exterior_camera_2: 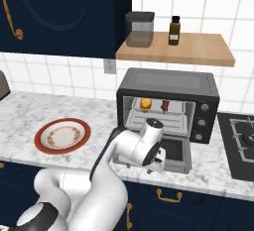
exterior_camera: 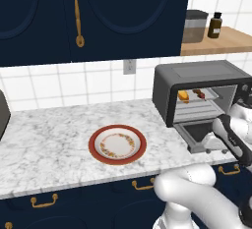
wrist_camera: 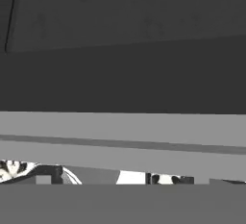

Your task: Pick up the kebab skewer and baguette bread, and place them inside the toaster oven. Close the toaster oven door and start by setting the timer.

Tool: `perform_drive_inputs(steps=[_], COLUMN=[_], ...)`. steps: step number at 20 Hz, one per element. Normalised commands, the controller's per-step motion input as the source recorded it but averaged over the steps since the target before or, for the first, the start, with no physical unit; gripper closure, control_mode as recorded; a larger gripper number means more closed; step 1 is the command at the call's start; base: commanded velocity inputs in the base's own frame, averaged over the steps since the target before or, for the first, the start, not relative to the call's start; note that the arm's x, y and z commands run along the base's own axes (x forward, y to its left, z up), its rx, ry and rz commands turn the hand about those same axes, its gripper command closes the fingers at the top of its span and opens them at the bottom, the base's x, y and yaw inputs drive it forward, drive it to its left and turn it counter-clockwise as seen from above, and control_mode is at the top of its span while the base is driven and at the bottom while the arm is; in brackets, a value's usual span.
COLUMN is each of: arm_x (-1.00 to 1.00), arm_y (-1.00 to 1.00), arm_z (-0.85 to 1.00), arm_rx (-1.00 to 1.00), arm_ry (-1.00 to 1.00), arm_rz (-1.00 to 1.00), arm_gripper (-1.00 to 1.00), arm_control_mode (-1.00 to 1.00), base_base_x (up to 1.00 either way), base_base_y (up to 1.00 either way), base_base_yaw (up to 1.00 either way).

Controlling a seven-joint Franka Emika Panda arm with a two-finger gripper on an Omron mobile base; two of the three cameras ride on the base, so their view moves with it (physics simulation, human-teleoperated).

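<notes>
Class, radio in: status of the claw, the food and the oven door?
Claw open, empty, low at the door. Baguette bread and kebab skewer on the toaster oven rack. Toaster oven door down, open. Nothing blocking.

A matt dark grey metal toaster oven (exterior_camera_2: pixel 168 84) with a metal wire rack (exterior_camera_2: pixel 158 118) sits on a polished white-grey marble counter (exterior_camera: pixel 44 139), beside a glossy red-rimmed ceramic plate (exterior_camera: pixel 117 144); above, a pale smooth wooden shelf (exterior_camera_2: pixel 198 49) and brass cabinet handles (exterior_camera: pixel 76 14).

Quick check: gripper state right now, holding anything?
Gripper: open, holding nothing, down at the front edge of the lowered toaster oven door.
</notes>
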Motion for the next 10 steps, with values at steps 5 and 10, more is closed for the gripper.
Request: perform_drive_inputs(steps=[5, 10], arm_x=[0.98, 0.99], arm_y=[0.18, 0.18], arm_z=[0.31, 0.25], arm_rx=[0.0, 0.0], arm_ry=[-0.55, -0.53], arm_rz=[-0.02, -0.02], arm_gripper=[-1.0, -1.0], arm_control_mode=[-1.0, -1.0], base_base_x=[0.0, 0.0], base_base_y=[0.0, 0.0], base_base_yaw=[0.0, 0.0])
